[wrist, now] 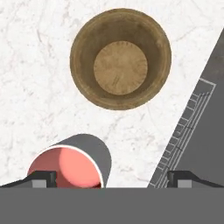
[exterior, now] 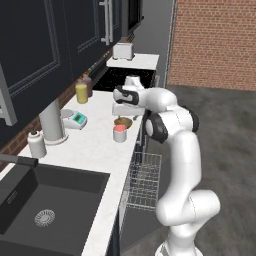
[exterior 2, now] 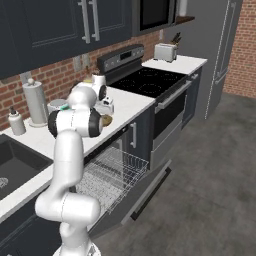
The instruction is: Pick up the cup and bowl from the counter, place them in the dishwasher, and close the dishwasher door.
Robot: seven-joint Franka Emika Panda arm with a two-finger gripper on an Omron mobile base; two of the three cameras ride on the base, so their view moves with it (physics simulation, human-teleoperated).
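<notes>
A white robot arm holds its gripper point(wrist: 112, 180) above the counter point(exterior: 90, 145), the dark fingertips point(wrist: 41, 178) spread wide with nothing between them. Directly below, in the hand view, the bowl point(wrist: 120, 59), tan-brown and wooden-looking, sits upright on the marble and holds nothing. The cup point(wrist: 72, 162) stands just beside the bowl, apart from it, its red-orange inside visible; whether it holds anything cannot be told.

In the left base view the cup point(exterior: 120, 133) and the bowl point(exterior: 123, 122) sit close to the counter's front edge, with the gripper point(exterior: 121, 111) just above the bowl. Below that edge the dishwasher point(exterior 2: 117, 172) is open: its grey wire rack point(exterior: 144, 181) is pulled out and carries nothing, and the dishwasher door point(exterior 2: 145, 195) is folded down beneath it.

Farther back from the bowl stand a yellow bottle point(exterior: 81, 93), a paper-towel roll point(exterior: 52, 121) and a white soap bottle point(exterior: 36, 143). No lettering is readable on any of them.
</notes>
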